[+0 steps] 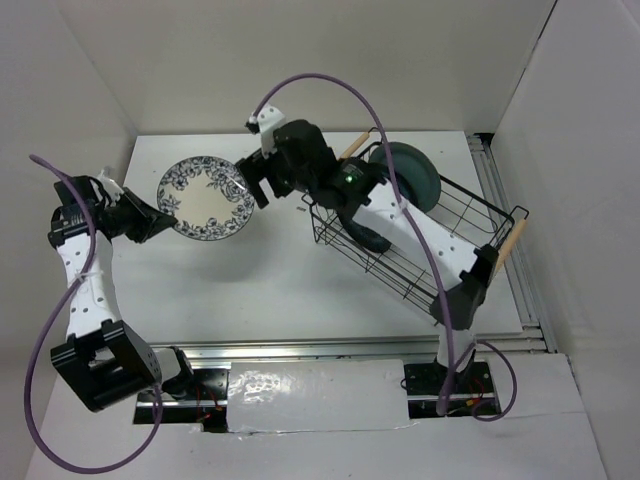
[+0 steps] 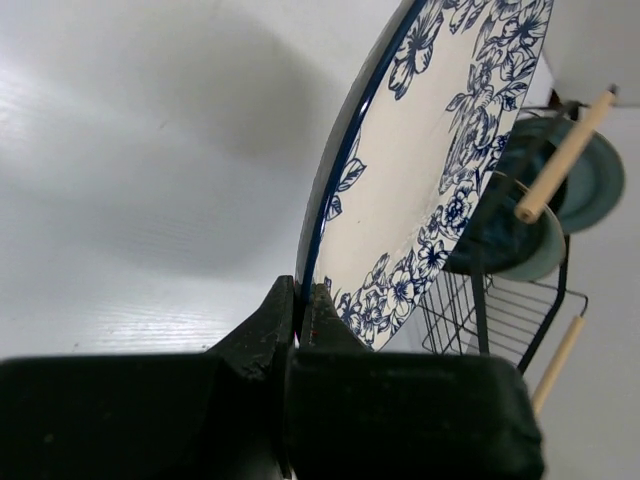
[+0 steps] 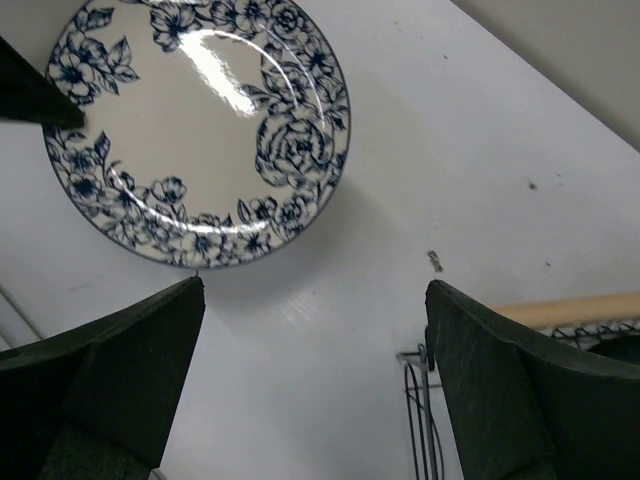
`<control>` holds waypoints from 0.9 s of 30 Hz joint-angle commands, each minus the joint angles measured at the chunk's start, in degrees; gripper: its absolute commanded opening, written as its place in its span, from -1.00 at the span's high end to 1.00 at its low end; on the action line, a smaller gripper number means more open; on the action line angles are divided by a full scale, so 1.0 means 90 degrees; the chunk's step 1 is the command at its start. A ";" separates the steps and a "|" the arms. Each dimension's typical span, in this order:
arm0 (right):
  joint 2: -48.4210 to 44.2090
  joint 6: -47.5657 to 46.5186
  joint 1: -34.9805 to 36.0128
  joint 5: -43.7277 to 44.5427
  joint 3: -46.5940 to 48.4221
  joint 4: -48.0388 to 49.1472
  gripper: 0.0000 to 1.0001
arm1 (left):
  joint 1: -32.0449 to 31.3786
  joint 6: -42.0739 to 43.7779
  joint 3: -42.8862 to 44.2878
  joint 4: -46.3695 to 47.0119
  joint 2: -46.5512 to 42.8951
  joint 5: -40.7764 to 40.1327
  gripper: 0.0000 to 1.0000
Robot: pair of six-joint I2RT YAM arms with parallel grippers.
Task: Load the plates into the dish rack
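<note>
Your left gripper (image 1: 160, 214) is clamped on the rim of the white plate with blue flowers (image 1: 207, 198), holding it tilted and clear of the table. Your right gripper (image 1: 252, 182) hangs with fingers spread wide just beside the plate's opposite edge (no contact visible). The dish rack (image 1: 500, 216) sits behind that gripper, with a grey-teal plate (image 1: 416, 170) upright inside.

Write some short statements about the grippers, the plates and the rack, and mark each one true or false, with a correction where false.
1. The left gripper is shut on the rim of the floral plate. True.
2. The right gripper is also shut on that plate. False: its jaws stand open, beside the plate.
3. The dish rack holds no plates. False: a grey-teal plate stands in it.
4. The floral plate is outside the dish rack. True.
</note>
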 commanded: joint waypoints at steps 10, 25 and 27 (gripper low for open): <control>0.1072 0.2131 -0.1705 -0.4712 0.1329 0.0318 -0.74 | 0.0003 0.0078 0.0821 0.0365 -0.0662 0.2877 1.00; 0.1278 0.2972 -0.1754 -0.6982 0.0762 0.1501 0.21 | -0.0007 -0.0020 0.0567 0.0678 -0.0780 0.3474 1.00; 0.1161 0.2904 -0.1745 -0.6885 0.0753 0.1413 0.70 | -0.0026 0.0010 0.0567 0.0649 -0.0799 0.3425 1.00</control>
